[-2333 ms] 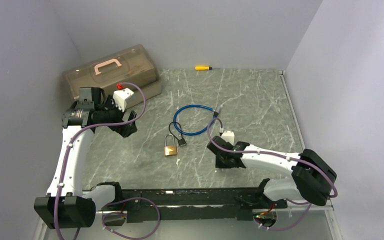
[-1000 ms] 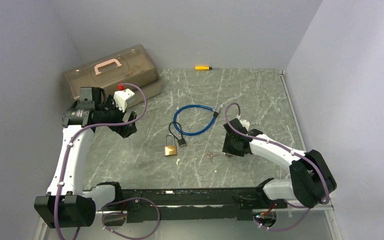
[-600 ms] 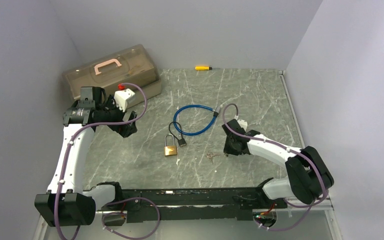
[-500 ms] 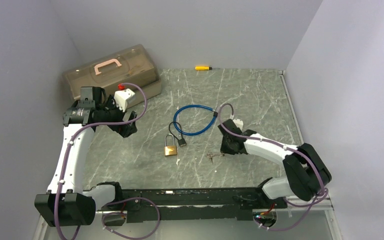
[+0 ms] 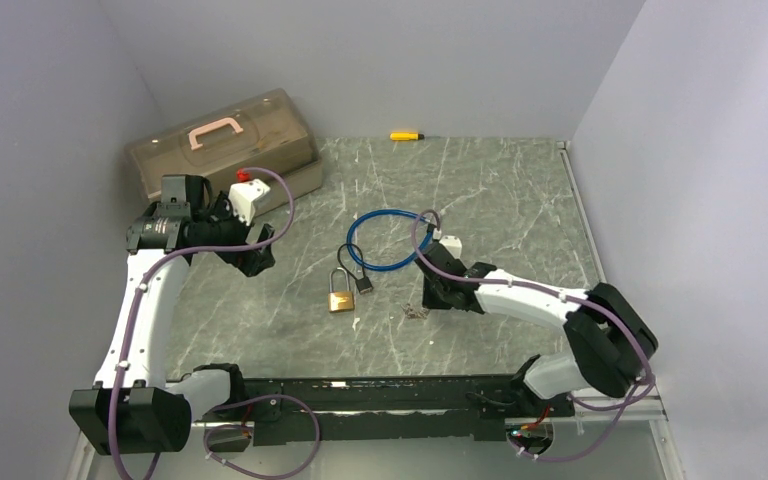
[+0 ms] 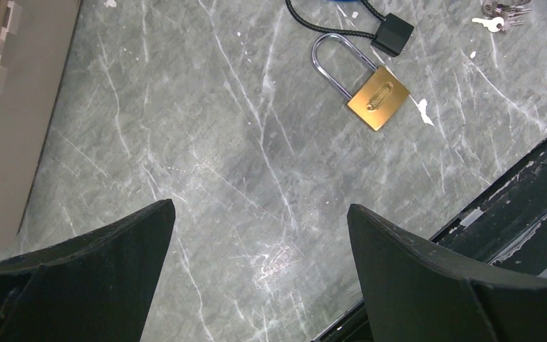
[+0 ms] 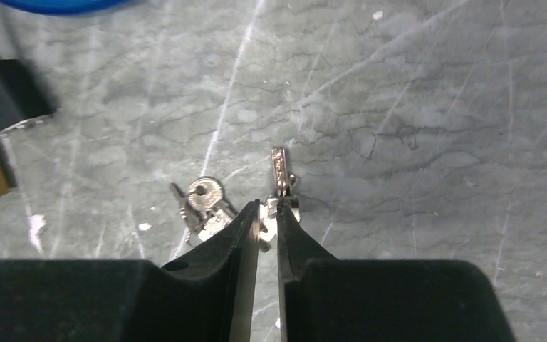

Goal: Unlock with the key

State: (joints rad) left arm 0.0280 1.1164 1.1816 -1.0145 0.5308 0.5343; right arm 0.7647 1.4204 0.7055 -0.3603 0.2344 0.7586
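A brass padlock lies flat on the marble table, its shackle pointing away. Just right of it lies a small key bunch. My right gripper is low over the bunch and shut on one key, whose blade sticks out past the fingertips. The other keys hang off to the left. My left gripper hovers far left, open and empty. In the left wrist view the padlock and the keys lie ahead of my left gripper.
A blue cable loop with a black lock body lies just behind the padlock. A brown toolbox with a pink handle stands at the back left. A yellow screwdriver rests against the back wall.
My right arm has swung left with the key bunch and its jaws have closed on one key. The bunch has shifted slightly left. The left arm has stayed still.
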